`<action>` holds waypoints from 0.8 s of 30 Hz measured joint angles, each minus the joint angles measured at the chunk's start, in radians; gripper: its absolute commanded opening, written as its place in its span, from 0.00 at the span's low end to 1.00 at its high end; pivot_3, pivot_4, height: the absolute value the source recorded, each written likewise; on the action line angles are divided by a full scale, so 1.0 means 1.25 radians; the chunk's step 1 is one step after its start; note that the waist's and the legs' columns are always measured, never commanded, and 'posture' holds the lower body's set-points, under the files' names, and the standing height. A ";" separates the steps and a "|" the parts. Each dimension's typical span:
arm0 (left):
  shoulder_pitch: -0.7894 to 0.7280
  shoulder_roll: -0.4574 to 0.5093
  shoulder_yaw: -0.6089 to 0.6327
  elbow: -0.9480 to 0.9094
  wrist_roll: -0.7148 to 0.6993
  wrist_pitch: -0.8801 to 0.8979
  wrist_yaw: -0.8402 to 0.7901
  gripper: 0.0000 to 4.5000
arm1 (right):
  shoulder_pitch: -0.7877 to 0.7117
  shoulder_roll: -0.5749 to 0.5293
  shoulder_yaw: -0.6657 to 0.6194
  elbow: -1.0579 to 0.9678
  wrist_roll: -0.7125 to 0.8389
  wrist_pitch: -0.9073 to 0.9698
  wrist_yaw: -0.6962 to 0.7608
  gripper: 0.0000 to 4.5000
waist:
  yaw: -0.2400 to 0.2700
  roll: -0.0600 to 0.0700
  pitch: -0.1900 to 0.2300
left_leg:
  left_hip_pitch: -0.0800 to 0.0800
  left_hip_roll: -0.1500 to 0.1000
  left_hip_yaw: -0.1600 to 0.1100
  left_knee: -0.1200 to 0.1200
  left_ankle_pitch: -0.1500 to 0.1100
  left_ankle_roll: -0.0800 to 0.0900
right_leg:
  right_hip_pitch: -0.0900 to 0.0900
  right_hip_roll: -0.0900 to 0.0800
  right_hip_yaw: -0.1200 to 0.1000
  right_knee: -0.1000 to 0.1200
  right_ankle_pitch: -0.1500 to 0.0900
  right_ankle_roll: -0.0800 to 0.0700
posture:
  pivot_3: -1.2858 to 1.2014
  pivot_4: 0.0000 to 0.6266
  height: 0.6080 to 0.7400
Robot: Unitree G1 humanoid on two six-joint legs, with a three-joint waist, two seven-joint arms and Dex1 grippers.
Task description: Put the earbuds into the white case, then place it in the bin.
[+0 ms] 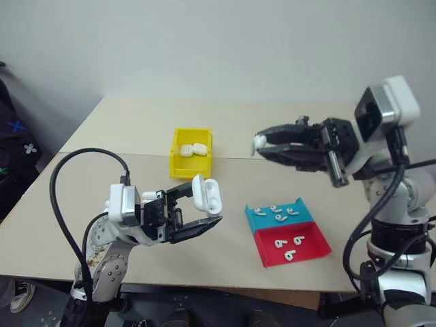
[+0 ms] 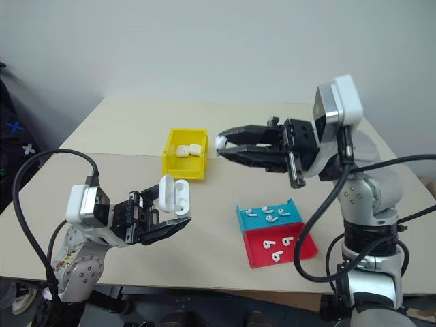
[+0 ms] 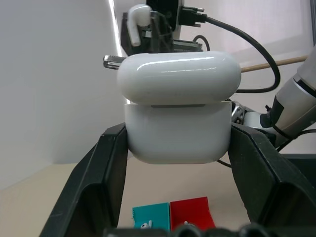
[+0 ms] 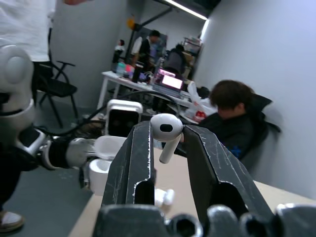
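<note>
White case (image 1: 205, 193) is clamped lid-open in left gripper (image 1: 197, 212), above table (image 1: 122, 122), open mouth facing right. One of the earbuds (image 1: 259, 142) is pinched at right gripper (image 1: 261, 145) tips, up and right of the case, stem hanging roughly down. Bin (image 1: 176, 163) sits behind.

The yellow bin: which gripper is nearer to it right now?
Hard to call; roughly equal. The left gripper, shut on the open white case, is in front of the yellow bin. The right gripper, pinching an earbud, hovers beside it.
</note>
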 measured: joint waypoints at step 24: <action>-0.016 -0.032 -0.012 0.000 0.006 0.019 -0.016 0.61 | 0.005 0.095 0.148 0.055 -0.140 -0.153 0.043 0.21 | -0.001 0.000 0.000 | 0.000 0.000 0.000 0.000 0.000 0.000 | 0.000 0.001 0.000 0.000 0.000 0.000 | 0.52 0.24 1.00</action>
